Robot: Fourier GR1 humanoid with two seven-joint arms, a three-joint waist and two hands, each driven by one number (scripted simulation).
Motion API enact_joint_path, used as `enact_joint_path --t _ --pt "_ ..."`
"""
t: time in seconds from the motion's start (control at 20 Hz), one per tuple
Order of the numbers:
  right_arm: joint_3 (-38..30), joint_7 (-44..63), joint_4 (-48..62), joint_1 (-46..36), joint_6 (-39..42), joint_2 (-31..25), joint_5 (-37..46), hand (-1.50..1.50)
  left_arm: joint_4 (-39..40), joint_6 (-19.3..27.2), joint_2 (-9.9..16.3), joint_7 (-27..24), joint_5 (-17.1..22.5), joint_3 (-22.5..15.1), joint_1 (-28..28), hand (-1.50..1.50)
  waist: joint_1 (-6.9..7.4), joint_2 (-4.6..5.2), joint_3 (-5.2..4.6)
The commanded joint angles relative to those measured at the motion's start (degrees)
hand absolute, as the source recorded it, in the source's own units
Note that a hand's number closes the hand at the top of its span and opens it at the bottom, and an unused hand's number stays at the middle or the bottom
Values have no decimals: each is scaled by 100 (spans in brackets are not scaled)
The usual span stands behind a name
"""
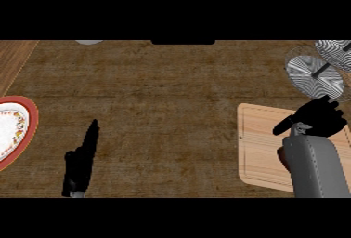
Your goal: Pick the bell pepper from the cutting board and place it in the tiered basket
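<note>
Counter [158,93] — board [260,153], plate [21,130], basket [319,74]

So both hands are matte black, the left hand [81,160] looking slim and blade-like from this angle. The right hand [316,117] is chunkier, joined to a smooth grey forearm [315,167] with rounded edges and a small lighter fitting at the wrist.

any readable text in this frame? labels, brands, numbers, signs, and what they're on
None: no words, numbers, brand marks or signs can be read anywhere in the head view.
Plate: a floral pattern inside a red rim, no lettering.
Cutting board: plain wood grain with a groove line, no mark.
Tiered basket: wire mesh only, no label.
Left hand and right hand: plain black, no markings.
</note>
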Motion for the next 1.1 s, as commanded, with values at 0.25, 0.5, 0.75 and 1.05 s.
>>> enact_joint_path --t 0.25,0.5,0.75,1.05 --pt "-467 422 226 8 302 53 -61 -150 -300 -193 138 116 -31 126 397 0 9 7 -14" --pt "-774 623 465 -378 326 177 -75 -150 135 -218 -92 -22 -71 192 162 0 0 15 -16" --pt "-844 388 440 -128 186 187 -177 -150 147 -188 -194 36 -256 258 -9 0 -16 10 -15" --pt "-1105 -174 978 68 -188 -86 -389 150 -479 -221 -116 649 -337 250 180 0 0 13 -12"
